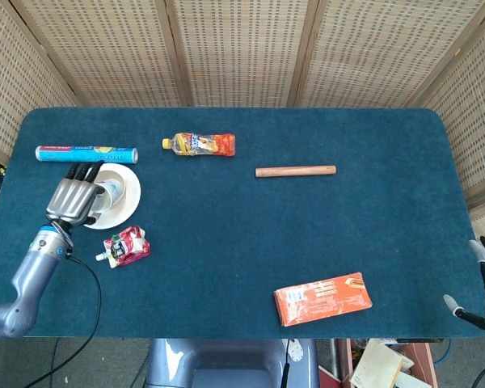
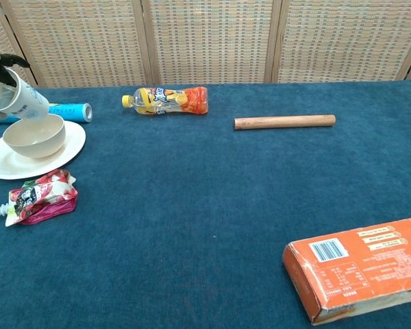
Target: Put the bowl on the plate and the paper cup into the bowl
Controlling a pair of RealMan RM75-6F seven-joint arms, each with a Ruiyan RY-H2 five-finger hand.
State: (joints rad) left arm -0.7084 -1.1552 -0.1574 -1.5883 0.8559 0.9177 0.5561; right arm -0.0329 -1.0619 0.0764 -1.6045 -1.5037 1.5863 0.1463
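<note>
One paper cup [image 2: 17, 101], one bowl [image 2: 35, 136], one plate [image 2: 7, 161], one bottle [image 1: 199, 145]

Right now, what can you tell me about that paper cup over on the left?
The paper cup is white with a small blue print on its side. The left hand holds it in the air, tilted, above the cream bowl, which already sits on the white plate. The chest view shows the cup's base just over the bowl's rim, not yet inside. Whether they touch is unclear.
</note>
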